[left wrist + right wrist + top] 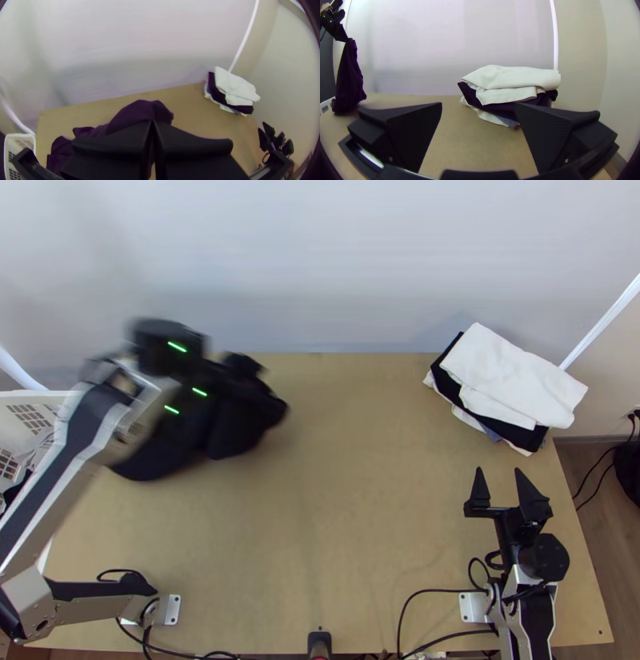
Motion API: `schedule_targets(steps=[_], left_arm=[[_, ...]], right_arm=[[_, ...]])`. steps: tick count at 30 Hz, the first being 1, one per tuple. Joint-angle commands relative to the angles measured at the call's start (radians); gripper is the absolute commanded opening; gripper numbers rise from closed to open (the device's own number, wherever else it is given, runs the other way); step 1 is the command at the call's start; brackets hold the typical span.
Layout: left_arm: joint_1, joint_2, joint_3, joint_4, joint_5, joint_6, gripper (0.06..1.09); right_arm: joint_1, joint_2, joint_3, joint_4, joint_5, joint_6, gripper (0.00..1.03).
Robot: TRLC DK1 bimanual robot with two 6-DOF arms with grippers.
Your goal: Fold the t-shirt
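Wide room on the wooden surface (352, 500) separates the dark t-shirt (240, 424), towards the far left, from the folded stack (512, 376) at the far right corner; the left gripper (228, 372) pinches the soft, bunched, drooping cloth, while the right gripper's (499, 473) pointed, wedge-shaped fingers stand apart

Black fingers (116, 141) meet in front of a bunched dark shirt (143, 111); folded clothes (235, 83) lie stacked on the wooden table (196, 121), a white basket (20, 136) beside it.
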Motion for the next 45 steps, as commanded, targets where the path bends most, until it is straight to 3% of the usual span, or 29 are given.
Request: schedule_targets(steps=[1, 11, 27, 28, 31, 32, 33, 38, 45], left_arm=[[-0.143, 0.033, 0.000, 0.087, -0.033, -0.048, 0.09], [-0.390, 0.280, -0.008, 0.165, -0.067, -0.129, 0.09], [-0.502, 0.433, -0.091, 0.329, -0.050, -0.207, 0.10], [-0.508, 0.435, -0.089, 0.342, -0.049, -0.212, 0.17], [-0.522, 0.435, -0.060, 0.339, 0.004, -0.212, 0.81], [-0.522, 0.431, -0.037, 0.329, 0.013, -0.206, 0.97], [-0.522, 0.424, -0.008, 0.317, 0.011, -0.204, 1.04], [-0.494, 0.349, 0.060, 0.332, 0.011, -0.178, 1.04], [-0.376, 0.198, 0.072, 0.231, 0.013, -0.146, 1.04]], right_arm=[[0.010, -0.002, -0.006, -0.016, 0.005, 0.010, 0.98], [0.010, -0.002, -0.006, -0.016, 0.007, 0.010, 0.98], [0.010, -0.002, -0.006, -0.016, 0.005, 0.010, 0.98], [0.010, -0.002, -0.006, -0.016, 0.005, 0.010, 0.98], [0.010, -0.002, -0.006, -0.016, 0.005, 0.010, 0.98], [0.010, -0.002, -0.006, -0.016, 0.005, 0.010, 0.98], [0.010, -0.002, -0.006, -0.016, 0.005, 0.010, 0.98], [0.010, -0.002, -0.006, -0.016, 0.005, 0.010, 0.98], [0.010, -0.002, -0.006, -0.016, 0.005, 0.010, 0.98]])
